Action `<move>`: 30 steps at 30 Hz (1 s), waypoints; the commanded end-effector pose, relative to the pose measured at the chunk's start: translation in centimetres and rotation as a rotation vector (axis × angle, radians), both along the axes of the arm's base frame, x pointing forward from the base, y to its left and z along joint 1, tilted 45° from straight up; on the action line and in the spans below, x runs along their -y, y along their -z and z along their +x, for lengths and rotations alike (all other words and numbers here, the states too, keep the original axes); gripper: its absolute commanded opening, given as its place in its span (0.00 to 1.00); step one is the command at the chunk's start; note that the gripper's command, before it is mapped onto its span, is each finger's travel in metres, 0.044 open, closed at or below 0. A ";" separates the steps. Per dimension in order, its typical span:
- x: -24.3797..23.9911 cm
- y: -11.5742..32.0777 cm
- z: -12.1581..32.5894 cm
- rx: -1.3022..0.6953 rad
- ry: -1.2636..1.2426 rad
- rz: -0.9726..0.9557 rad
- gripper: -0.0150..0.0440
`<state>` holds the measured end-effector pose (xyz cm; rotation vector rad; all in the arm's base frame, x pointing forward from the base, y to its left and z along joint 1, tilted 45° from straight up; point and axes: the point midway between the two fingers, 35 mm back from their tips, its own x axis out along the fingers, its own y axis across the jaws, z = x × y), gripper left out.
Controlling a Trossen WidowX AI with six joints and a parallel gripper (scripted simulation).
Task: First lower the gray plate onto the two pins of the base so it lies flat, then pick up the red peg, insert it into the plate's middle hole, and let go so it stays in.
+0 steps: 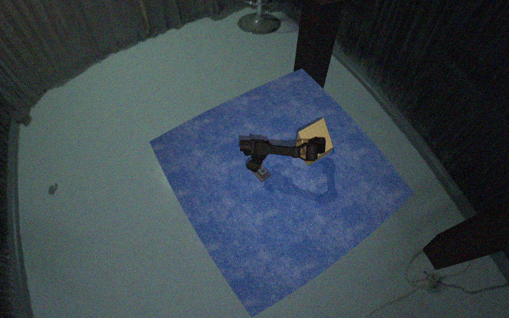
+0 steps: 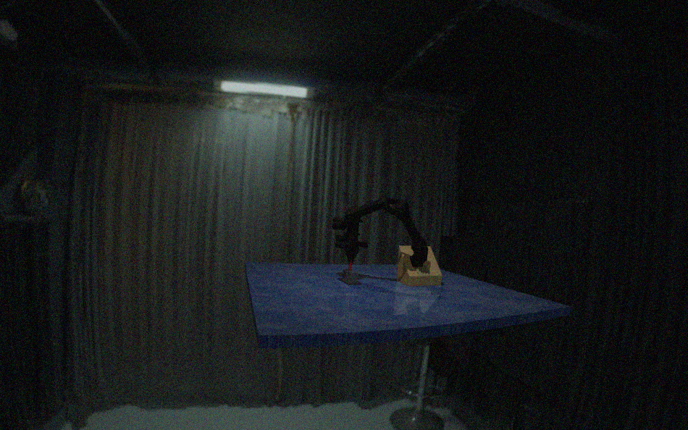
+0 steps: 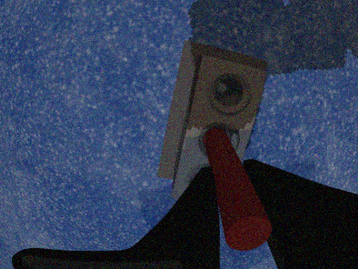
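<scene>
My gripper (image 1: 255,167) (image 2: 350,258) (image 3: 227,173) is shut on the red peg (image 2: 350,266) (image 3: 236,195), close above the plate. The gray plate (image 1: 266,175) (image 3: 206,97) lies on top of the base (image 3: 174,123) and looks flat. In the wrist view its far hole shows a pin inside, and the near end is hidden behind the fingers. The peg's lower end is over the plate's middle hole; I cannot tell whether it has entered. The peg is hidden in the top view.
The blue table top (image 1: 262,243) (image 2: 314,309) carries the base. A tan wooden block (image 1: 315,130) (image 2: 424,280) stands at the arm's foot, to the right of the base in the top and exterior views. The arm's shadow falls across the table.
</scene>
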<state>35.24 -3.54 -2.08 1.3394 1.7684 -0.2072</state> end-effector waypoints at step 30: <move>-0.7 0.3 -0.3 -0.002 -0.004 0.001 0.25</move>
